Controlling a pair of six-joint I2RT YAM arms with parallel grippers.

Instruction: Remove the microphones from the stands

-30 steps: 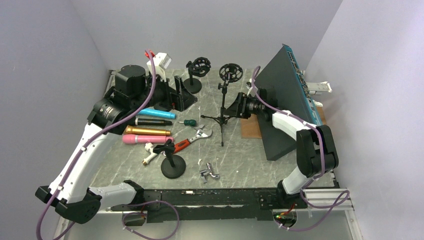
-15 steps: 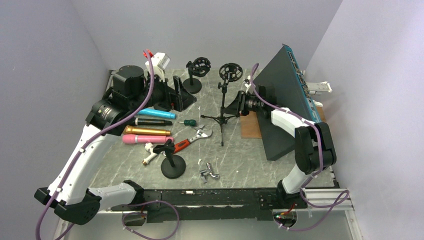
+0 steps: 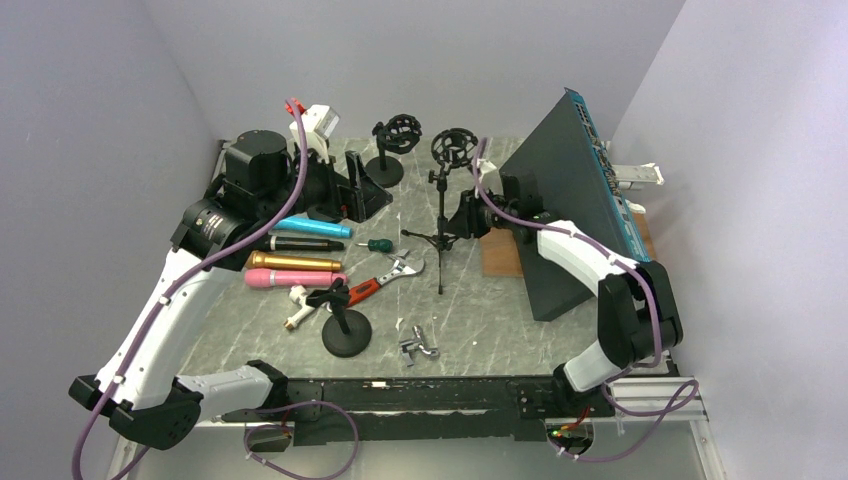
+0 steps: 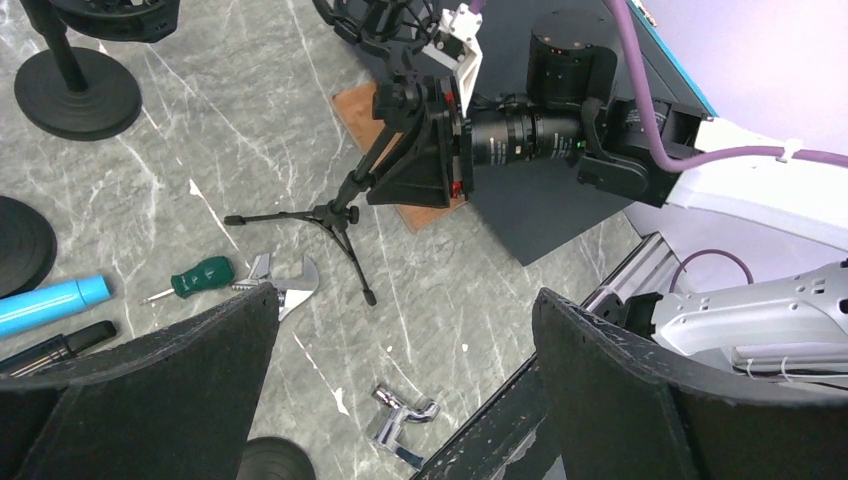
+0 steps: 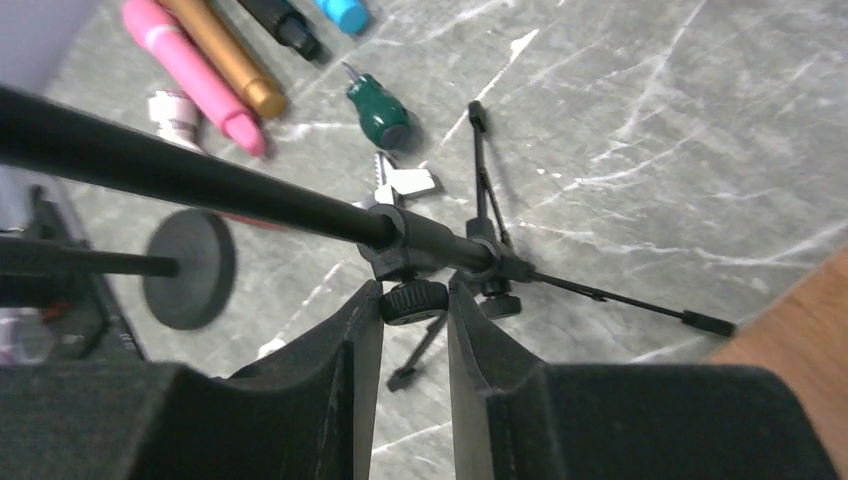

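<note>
Early stage, nothing off yet. Right gripper (image 5: 413,295) pinched narrow on pole knob of tripod stand (image 5: 200,183), table centre. Left gripper (image 4: 407,310) spread wide, idle at 10 o'clock. Shock mount (image 3: 450,147) on top; microphone inside not discernible. Loose microphones (image 3: 295,261) lying at 9 o'clock.

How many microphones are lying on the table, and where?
4, in a row at the left, far to near: blue microphone, black microphone, gold microphone, pink microphone. The left arm may hide more.

microphones (image 3: 295,262) left of tripod stand (image 3: 442,225), board (image 3: 575,190) right
</note>
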